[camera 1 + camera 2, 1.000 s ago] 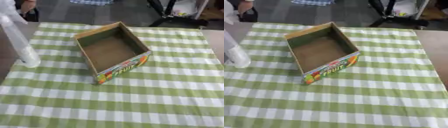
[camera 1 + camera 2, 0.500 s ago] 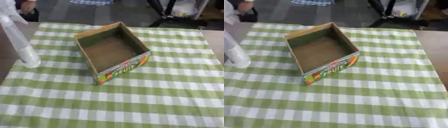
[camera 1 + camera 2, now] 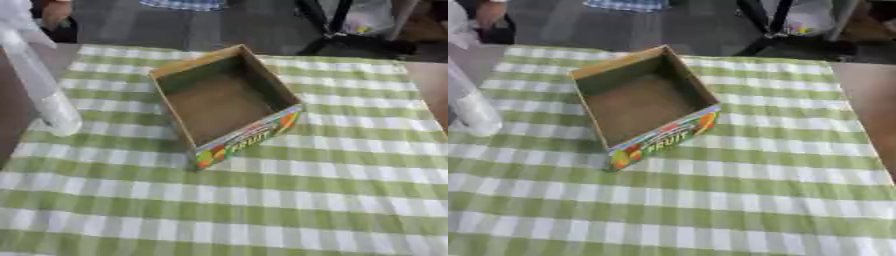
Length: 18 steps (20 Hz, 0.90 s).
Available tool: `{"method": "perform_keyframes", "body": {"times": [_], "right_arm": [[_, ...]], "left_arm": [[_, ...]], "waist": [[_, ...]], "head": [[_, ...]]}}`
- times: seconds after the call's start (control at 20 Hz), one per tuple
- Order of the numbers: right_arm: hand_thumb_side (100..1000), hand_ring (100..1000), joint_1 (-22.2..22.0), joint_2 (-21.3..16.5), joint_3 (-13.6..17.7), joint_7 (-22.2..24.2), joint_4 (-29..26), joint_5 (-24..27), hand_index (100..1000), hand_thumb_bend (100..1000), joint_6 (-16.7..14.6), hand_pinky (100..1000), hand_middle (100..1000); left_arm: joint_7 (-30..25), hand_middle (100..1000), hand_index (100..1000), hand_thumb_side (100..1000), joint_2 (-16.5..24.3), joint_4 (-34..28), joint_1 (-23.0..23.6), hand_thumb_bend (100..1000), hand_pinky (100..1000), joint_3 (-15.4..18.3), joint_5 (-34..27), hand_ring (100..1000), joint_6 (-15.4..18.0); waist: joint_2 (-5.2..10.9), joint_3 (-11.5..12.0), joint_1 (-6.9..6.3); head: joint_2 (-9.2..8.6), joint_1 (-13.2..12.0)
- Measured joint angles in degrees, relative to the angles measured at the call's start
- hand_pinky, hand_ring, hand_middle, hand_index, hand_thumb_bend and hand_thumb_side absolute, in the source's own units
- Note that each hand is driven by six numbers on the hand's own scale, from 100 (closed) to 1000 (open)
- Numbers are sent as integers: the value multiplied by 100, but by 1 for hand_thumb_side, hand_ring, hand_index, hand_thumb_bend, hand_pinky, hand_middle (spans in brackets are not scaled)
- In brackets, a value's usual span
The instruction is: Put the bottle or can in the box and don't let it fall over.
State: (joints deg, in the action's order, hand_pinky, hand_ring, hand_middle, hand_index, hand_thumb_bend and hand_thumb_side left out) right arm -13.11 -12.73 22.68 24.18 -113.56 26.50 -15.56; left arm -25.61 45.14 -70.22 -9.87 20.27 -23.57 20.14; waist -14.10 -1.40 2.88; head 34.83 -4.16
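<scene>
We see an open brown cardboard box with a colourful fruit-print front panel, empty inside, sitting askew on the green-and-white checked tablecloth. At the left edge a tall, pale, translucent bottle-like object leans with its base on the cloth, well apart from the box and outside it. Neither robot hand shows in either view, so we cannot tell any hand state.
</scene>
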Motion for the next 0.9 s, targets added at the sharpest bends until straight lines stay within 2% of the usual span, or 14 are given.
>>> {"method": "perform_keyframes", "body": {"times": [0.4,0.9], "right_arm": [[635,1000,6,39,-25,27,0,-41,1000,100,26,909,1000],[637,1000,52,41,-69,74,0,-62,1000,100,67,909,1000]], "left_arm": [[-294,986,1000,395,176,251,-539,561,1000,-221,-52,1000,-41],[-491,989,1000,389,269,584,-1146,567,1000,-510,187,1000,-72]], "waist": [[-44,-65,-2],[-91,-136,-21]], "head": [[-27,-69],[-83,-165]]}}
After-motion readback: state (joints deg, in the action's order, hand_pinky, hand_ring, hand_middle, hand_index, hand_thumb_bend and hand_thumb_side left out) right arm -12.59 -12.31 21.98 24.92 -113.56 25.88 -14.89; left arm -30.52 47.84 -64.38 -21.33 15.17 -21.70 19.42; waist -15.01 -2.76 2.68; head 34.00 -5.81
